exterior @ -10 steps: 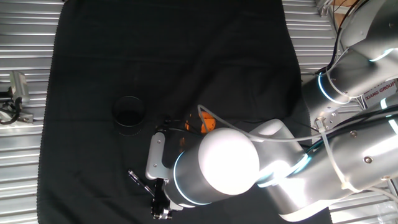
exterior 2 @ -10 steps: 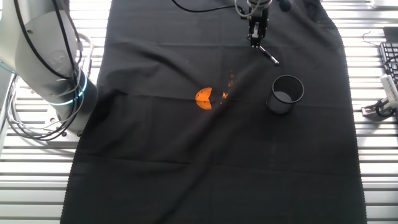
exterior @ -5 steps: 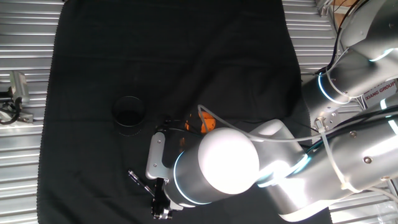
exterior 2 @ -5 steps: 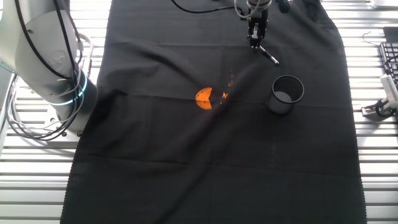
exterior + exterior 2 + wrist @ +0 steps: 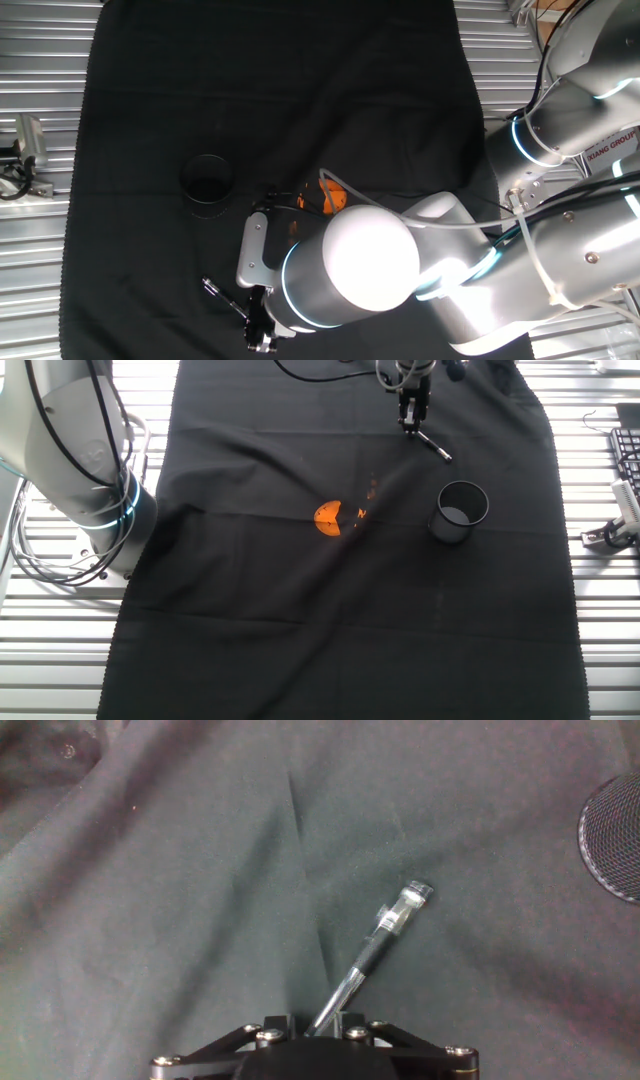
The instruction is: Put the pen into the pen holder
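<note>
Shifted a touch since a moment ago, the pen (image 5: 372,952) now points its free end slightly further out from the gripper (image 5: 413,424), whose fingers are clenched on its near end. It slants over the black cloth (image 5: 300,610), near the far edge. The pen holder (image 5: 459,511) stands upright just beside it, apart. A flat orange mark (image 5: 327,517) lies mid-cloth.
</note>
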`<state>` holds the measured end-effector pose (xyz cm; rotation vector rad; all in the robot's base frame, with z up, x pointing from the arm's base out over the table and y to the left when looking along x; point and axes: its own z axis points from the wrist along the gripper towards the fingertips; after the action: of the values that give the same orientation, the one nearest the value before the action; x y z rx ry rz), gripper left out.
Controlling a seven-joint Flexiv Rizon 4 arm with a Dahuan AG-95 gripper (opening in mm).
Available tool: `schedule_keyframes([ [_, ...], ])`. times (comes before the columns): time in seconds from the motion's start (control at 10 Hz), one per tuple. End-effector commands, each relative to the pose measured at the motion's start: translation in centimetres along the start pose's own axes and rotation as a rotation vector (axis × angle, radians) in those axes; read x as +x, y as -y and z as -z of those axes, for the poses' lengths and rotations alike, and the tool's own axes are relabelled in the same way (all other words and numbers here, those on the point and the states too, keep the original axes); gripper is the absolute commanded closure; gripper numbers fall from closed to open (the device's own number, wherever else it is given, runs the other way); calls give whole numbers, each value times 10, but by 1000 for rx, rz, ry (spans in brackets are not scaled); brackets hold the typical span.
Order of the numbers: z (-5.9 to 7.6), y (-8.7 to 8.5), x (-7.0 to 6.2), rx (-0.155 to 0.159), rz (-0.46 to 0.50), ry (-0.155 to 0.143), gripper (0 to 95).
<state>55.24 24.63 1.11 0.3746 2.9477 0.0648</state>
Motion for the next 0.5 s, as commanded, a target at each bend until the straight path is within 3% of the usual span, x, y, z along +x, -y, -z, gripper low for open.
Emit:
schedule_keyframes([
  [0.1, -1, 0, 0, 0, -1, -2, 760],
  [0.5, -4, 0, 1, -2, -2, 2, 760],
])
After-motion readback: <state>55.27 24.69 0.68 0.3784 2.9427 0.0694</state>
